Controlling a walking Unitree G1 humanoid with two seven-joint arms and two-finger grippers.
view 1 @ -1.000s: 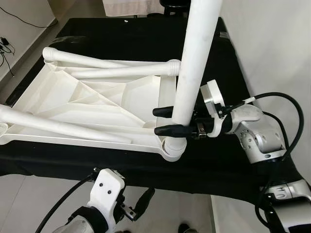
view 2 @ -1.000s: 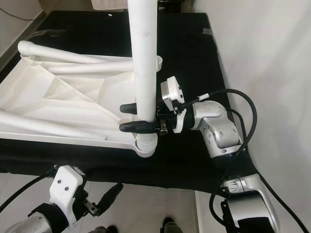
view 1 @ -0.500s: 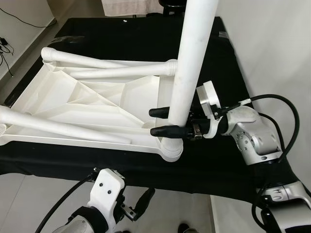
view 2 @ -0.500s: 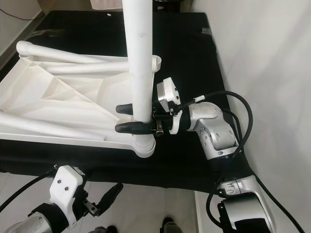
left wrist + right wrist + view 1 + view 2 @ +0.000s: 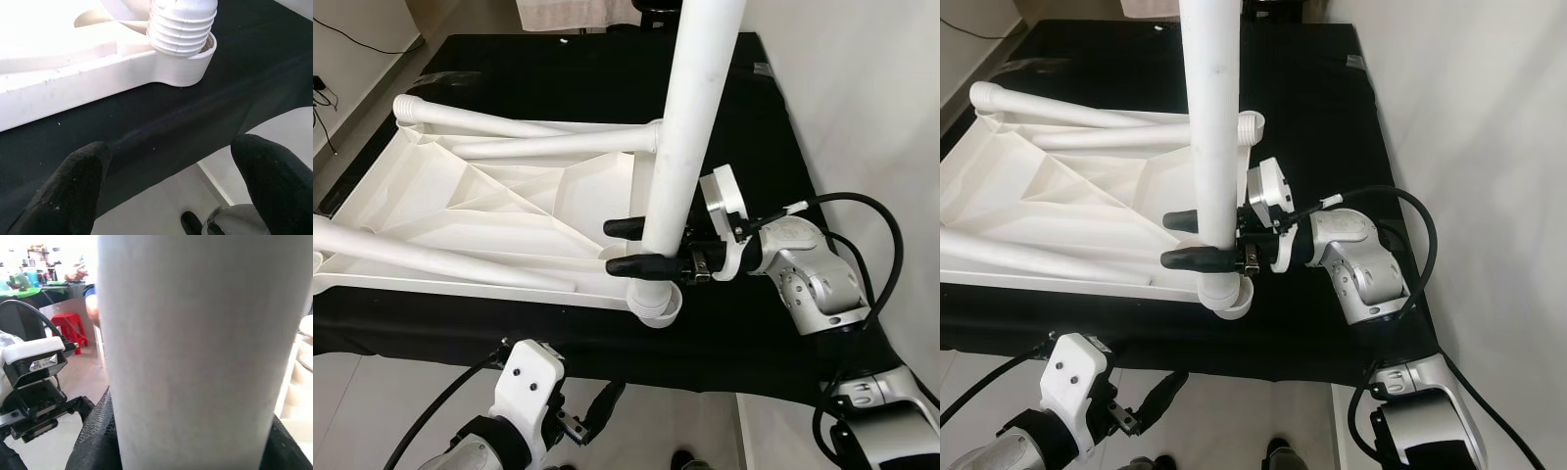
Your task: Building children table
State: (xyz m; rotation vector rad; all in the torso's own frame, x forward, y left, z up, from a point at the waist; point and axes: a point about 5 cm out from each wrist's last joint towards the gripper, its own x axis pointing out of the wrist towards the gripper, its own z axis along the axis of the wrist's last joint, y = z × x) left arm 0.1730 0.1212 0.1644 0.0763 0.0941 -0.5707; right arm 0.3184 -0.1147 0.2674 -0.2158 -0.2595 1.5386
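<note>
A white plastic table top (image 5: 509, 211) lies upside down on a black-covered table (image 5: 744, 127). One white leg (image 5: 690, 117) stands upright in the near right corner socket (image 5: 658, 305), and my right gripper (image 5: 615, 247) is shut on it low down. The leg's ribbed end (image 5: 182, 24) sits in that socket (image 5: 188, 73). Two more legs (image 5: 548, 145) lie across the top at the far side, and another (image 5: 431, 259) along the near side. My left gripper (image 5: 592, 416) is in front of the table's front edge, open and holding nothing, its fingers (image 5: 73, 186) wide apart.
A pale wall (image 5: 862, 98) runs close along the table's right side. Light floor (image 5: 372, 392) lies below the front edge. Cables (image 5: 328, 93) trail on the floor at far left. A red stool (image 5: 68, 325) and a person's arm (image 5: 90, 303) are behind the held leg.
My right gripper has shifted a little to the left with the upright leg in it. The left arm has not moved.
</note>
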